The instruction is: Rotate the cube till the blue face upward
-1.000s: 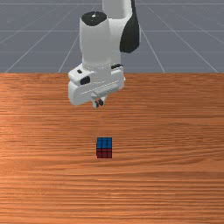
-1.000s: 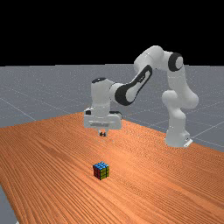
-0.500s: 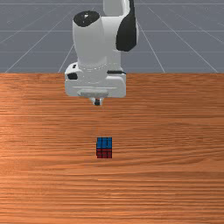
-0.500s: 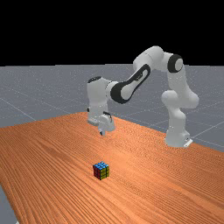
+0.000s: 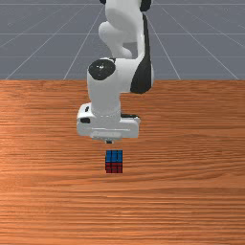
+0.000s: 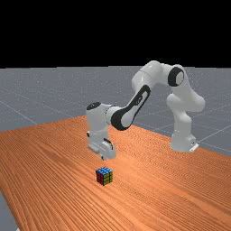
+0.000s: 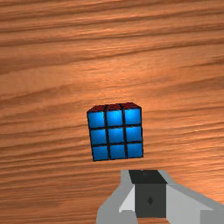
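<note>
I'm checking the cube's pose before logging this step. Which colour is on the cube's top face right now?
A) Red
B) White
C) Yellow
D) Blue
D: the far view shows the cube on the table with its blue face up, the red and yellow ones on its sides.

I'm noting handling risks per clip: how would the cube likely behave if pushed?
The cube looks stiff, with straight edges and sharp corners, so it probably wouldn't flex. It sits flat on the table, so a low push would likely slide it rather than roll it. Being as tall as wide, it might tip if pushed high.
</note>
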Available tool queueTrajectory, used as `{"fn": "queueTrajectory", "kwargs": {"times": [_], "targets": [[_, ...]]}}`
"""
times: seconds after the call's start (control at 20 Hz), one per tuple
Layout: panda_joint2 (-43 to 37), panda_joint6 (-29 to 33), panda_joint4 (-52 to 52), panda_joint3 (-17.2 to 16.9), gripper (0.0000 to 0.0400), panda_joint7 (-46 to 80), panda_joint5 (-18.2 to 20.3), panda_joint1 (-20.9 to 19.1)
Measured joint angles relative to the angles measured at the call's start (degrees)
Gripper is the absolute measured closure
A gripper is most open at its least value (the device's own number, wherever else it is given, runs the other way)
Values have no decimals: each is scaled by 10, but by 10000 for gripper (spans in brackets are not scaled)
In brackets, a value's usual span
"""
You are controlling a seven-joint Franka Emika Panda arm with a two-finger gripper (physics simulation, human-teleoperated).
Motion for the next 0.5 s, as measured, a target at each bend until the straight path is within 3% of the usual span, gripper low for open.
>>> {"fn": "queueTrajectory", "kwargs": {"times": [0.5], "targets": [[66, 35, 34, 16, 399, 5, -9, 23]]}}
